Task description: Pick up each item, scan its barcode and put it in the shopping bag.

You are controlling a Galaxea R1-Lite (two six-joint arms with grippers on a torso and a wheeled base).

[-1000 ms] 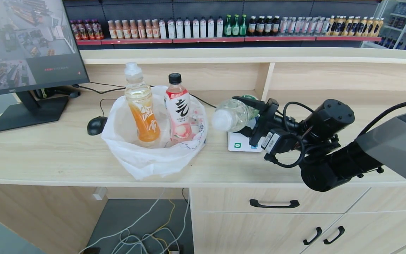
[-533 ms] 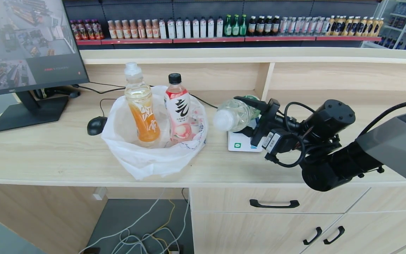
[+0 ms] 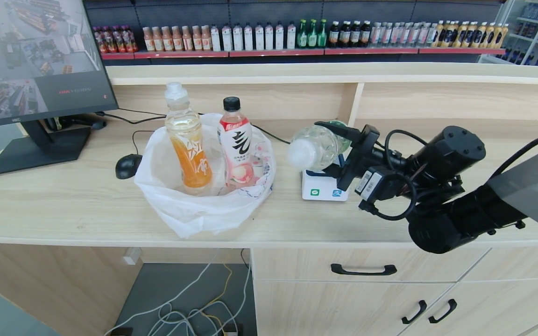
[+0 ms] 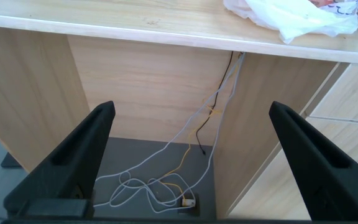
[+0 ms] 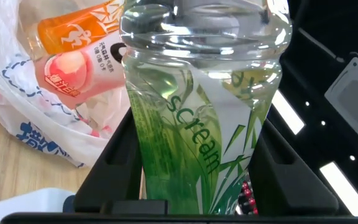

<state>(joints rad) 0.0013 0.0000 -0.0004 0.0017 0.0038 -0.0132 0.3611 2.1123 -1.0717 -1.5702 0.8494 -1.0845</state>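
Bottle (image 3: 313, 148) in right end effector (image 3: 329, 149), over scanner (image 3: 319, 190)

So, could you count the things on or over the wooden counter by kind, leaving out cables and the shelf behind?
Plastic drink bottles: 3 (orange-labelled white-capped bottle, pink-labelled black-capped bottle, clear green-labelled bottle in the right hand)
White plastic shopping bag: 1
White scanner box: 1
Black computer mouse: 1
Black flat monitor: 1
Total: 7
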